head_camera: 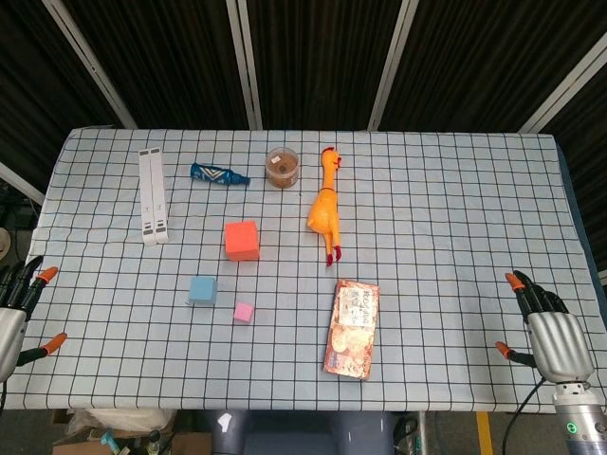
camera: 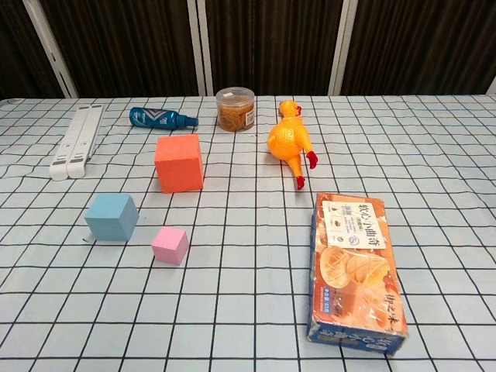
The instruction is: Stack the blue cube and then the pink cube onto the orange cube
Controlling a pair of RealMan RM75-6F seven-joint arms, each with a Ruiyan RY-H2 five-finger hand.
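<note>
Both hands hold nothing, fingers spread, showing only in the head view. The left hand (head_camera: pixel 17 308), with orange fingertips, sits at the table's left edge; the right hand (head_camera: pixel 550 327), metal-backed, at the right edge. The matte blue cube (camera: pixel 111 216) lies well beyond the left hand's fingers, toward the table's middle, with the smaller pink cube (camera: pixel 170 245) just beside it on the side away from those fingers. The larger orange cube (camera: pixel 179 163), foam-like and sharp-edged, stands near them, further out. All three are apart, resting on the grid-printed cloth (camera: pixel 248 325). A glossy cardboard snack box (camera: pixel 356 271) lies flat between the cubes and the right hand's fingers, and a rubber chicken (camera: pixel 290 143) lies beyond it.
</note>
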